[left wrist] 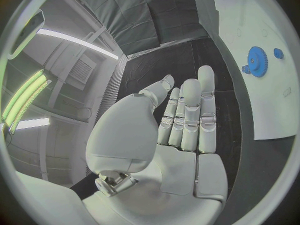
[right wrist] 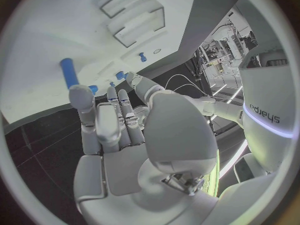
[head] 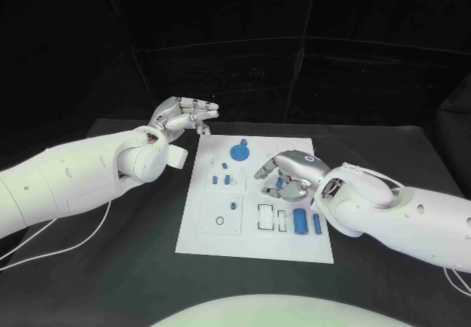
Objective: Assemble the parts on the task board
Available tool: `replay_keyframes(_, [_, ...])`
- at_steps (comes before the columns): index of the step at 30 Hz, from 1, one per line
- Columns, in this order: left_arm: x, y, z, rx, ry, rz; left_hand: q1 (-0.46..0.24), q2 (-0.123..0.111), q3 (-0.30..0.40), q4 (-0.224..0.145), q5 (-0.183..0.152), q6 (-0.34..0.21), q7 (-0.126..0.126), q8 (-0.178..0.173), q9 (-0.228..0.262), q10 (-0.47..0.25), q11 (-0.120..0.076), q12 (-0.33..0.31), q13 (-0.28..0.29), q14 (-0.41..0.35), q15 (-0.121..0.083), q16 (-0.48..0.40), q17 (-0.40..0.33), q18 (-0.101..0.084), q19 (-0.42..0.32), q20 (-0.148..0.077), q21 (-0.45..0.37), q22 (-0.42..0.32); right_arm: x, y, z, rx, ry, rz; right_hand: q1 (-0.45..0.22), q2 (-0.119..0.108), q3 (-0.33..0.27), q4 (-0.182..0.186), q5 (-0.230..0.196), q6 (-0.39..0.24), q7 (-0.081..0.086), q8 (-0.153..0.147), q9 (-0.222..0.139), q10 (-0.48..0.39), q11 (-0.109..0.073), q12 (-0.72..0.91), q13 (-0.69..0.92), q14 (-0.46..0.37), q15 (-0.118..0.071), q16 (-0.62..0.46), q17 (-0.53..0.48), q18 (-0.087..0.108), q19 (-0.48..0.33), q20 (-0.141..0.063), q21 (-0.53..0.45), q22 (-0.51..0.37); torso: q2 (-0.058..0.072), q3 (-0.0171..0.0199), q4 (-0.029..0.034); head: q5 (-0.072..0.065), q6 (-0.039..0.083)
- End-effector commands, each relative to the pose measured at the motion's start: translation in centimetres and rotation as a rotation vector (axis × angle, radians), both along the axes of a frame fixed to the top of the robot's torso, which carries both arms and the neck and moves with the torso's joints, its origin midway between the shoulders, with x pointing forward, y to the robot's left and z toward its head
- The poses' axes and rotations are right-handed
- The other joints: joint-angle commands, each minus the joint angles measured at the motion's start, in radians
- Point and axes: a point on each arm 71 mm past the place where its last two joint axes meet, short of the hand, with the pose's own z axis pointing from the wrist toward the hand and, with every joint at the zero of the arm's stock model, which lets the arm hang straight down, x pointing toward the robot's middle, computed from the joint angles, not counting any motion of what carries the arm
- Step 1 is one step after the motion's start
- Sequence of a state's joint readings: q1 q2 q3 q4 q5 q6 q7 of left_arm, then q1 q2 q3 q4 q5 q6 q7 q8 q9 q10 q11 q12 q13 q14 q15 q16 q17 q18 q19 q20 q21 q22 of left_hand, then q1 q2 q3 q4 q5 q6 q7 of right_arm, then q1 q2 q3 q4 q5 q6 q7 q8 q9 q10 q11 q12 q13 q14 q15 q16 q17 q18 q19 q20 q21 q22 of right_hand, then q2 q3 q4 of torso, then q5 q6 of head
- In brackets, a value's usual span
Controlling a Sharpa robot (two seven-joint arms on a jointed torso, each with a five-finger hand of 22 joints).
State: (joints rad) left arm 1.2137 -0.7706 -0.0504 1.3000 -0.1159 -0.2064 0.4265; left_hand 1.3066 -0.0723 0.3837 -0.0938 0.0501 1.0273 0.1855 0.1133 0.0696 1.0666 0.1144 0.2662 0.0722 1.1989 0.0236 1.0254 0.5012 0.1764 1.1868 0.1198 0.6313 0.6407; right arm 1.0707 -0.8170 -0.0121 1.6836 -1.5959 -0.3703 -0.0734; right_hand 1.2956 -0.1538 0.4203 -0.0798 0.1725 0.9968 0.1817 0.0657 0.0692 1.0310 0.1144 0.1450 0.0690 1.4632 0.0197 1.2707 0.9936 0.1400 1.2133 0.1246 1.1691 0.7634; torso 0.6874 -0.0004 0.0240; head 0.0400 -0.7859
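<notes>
The white task board lies in the middle of the black table. A blue gear stands near its far edge, with small blue pegs below it and two blue cylinders at the near right. My right hand hovers over the board's right middle, fingers bent down around a small blue part; no grip on it shows. From the right wrist, the fingers reach toward small blue parts beside a blue cylinder. My left hand is raised beyond the board's far left corner, its fingers apart and empty.
Empty rectangular slots and a small ring mark the board's near half. The blue gear and the board lie to the right of the left hand's fingers. Black table surrounds the board, and cables trail at both sides.
</notes>
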Motion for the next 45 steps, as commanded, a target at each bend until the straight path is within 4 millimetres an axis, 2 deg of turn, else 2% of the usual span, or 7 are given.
replay_keyframes(1, [0.0, -0.2, 0.1, -0.01, 0.0, -0.015, -0.009, 0.003, -0.007, -0.002, 0.0, -0.008, 0.001, 0.006, -0.001, -0.006, -0.002, 0.006, -0.001, -0.007, 0.001, -0.004, -0.002, 0.006, -0.001, 0.003, -0.003, -0.001, 0.5, -1.2, -0.2, -0.056, 0.086, -0.075, -0.012, -0.005, -0.022, 0.006, -0.017, 0.012, -0.004, 0.005, 0.0, 0.014, -0.003, 0.013, -0.002, 0.012, 0.0, 0.012, 0.02, 0.004, 0.015, -0.003, 0.007, 0.017, 0.001, -0.0001, 0.0007, -0.006, 0.004])
replay_keyframes(5, [0.0, -0.3, 0.1, -0.012, -0.002, -0.019, -0.009, 0.003, -0.007, -0.002, 0.0, -0.008, 0.001, 0.006, -0.001, -0.006, -0.002, 0.006, -0.001, -0.007, 0.001, -0.004, -0.002, 0.006, -0.001, 0.003, -0.003, -0.001, 1.0, -2.3, -0.1, -0.125, 0.076, -0.104, -0.009, -0.011, -0.05, 0.009, -0.026, 0.012, -0.01, 0.002, -0.001, 0.004, -0.005, 0.015, -0.004, 0.013, -0.001, 0.014, 0.019, 0.004, 0.019, -0.004, 0.008, 0.016, 0.002, 0.0007, 0.0024, -0.009, 0.006])
replay_keyframes(13, [0.0, -0.4, 0.1, -0.013, -0.001, -0.022, -0.009, 0.003, -0.007, -0.002, 0.0, -0.008, 0.001, 0.006, -0.001, -0.006, -0.002, 0.006, -0.001, -0.007, 0.001, -0.004, -0.002, 0.006, -0.001, 0.003, -0.003, -0.001, 1.5, -2.4, -0.3, -0.173, 0.071, -0.112, 0.004, -0.006, -0.082, 0.012, -0.031, 0.007, -0.016, -0.001, -0.002, -0.017, -0.007, 0.017, -0.005, 0.007, -0.003, 0.004, -0.001, 0.006, 0.013, -0.004, -0.002, 0.001, 0.002, -0.0001, 0.004, -0.012, 0.008])
replay_keyframes(22, [0.1, -0.3, 0.0, -0.011, 0.002, -0.021, -0.009, 0.003, -0.007, -0.002, 0.0, -0.008, 0.001, 0.006, -0.001, -0.006, -0.002, 0.006, -0.001, -0.007, 0.001, -0.004, -0.002, 0.006, -0.001, 0.003, -0.003, -0.001, 1.8, -2.3, -0.7, -0.228, 0.074, -0.119, 0.034, 0.026, -0.086, 0.012, -0.042, 0.011, -0.021, 0.001, -0.001, -0.013, -0.011, 0.031, -0.004, 0.006, -0.006, 0.001, -0.008, 0.007, 0.013, -0.006, -0.007, -0.004, 0.002, -0.0006, 0.0025, -0.012, 0.007])
replay_keyframes(28, [0.1, -0.3, 0.0, -0.011, 0.004, -0.022, -0.008, 0.003, -0.007, -0.001, 0.0, -0.009, 0.001, 0.007, -0.001, -0.007, -0.002, 0.007, -0.001, -0.008, 0.001, -0.004, -0.002, 0.006, -0.001, 0.003, -0.004, -0.002, 2.0, -2.4, -0.6, -0.228, 0.05, -0.13, 0.068, 0.062, -0.044, 0.006, -0.094, 0.033, -0.019, 0.005, 0.0, 0.008, -0.012, 0.045, -0.006, 0.009, -0.009, 0.004, -0.005, 0.005, 0.02, -0.009, -0.001, 0.004, 0.001, 0.0003, 0.0037, -0.013, 0.006])
replay_keyframes(37, [0.1, -0.3, 0.0, -0.01, 0.006, -0.022, -0.008, 0.003, -0.007, -0.001, 0.0, -0.009, 0.001, 0.007, -0.001, -0.007, -0.002, 0.007, -0.001, -0.008, 0.001, -0.004, -0.002, 0.006, -0.001, 0.003, -0.004, -0.002, 1.9, -2.1, -0.4, -0.209, 0.029, -0.123, 0.08, 0.07, 0.018, 0.0, -0.109, 0.051, -0.022, 0.006, 0.0, 0.056, -0.021, 0.062, -0.005, 0.013, -0.015, 0.014, 0.007, 0.002, 0.03, -0.015, 0.011, 0.022, 0.001, 0.0003, 0.0026, -0.013, 0.007])
replay_keyframes(45, [0.1, -0.2, -0.1, -0.009, 0.008, -0.021, -0.008, 0.003, -0.007, -0.001, 0.0, -0.009, 0.001, 0.007, -0.001, -0.007, -0.002, 0.007, -0.001, -0.008, 0.001, -0.004, -0.002, 0.006, -0.001, 0.003, -0.004, -0.002, 1.8, -2.1, 0.1, -0.165, -0.008, -0.128, 0.101, 0.087, 0.078, -0.012, -0.12, 0.117, -0.038, 0.032, 0.009, 0.177, -0.05, 0.109, 0.011, 0.019, -0.037, 0.031, 0.03, -0.006, 0.054, -0.032, 0.043, 0.076, 0.001, 0.0003, 0.0031, -0.014, 0.006])
